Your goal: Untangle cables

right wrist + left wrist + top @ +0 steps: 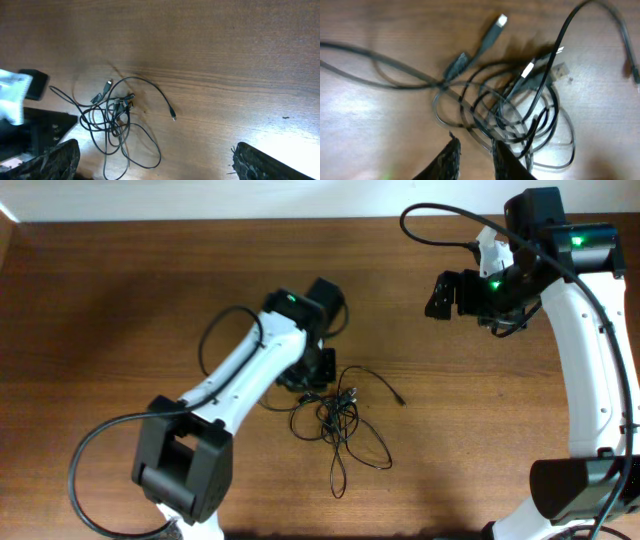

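Observation:
The cables [338,418] lie as a loose tangle of thin black cords on the wooden table, right of centre. One loose end reaches out to the right [398,398]. My left gripper [316,376] is moving above the tangle's left edge. In the left wrist view its fingers [476,156] are a little apart with cable strands between them. Cable strands [520,110] with silvery plug tips run just past its right finger. My right gripper [443,295] is open and empty, well away at the upper right. In the right wrist view its fingers [155,150] are wide apart, with the tangle [117,117] below.
The left arm's own thick cable [209,340] loops beside the arm. The right arm's thick cable [430,218] arcs near the table's back edge. The left arm's body [35,125] shows at the left of the right wrist view.

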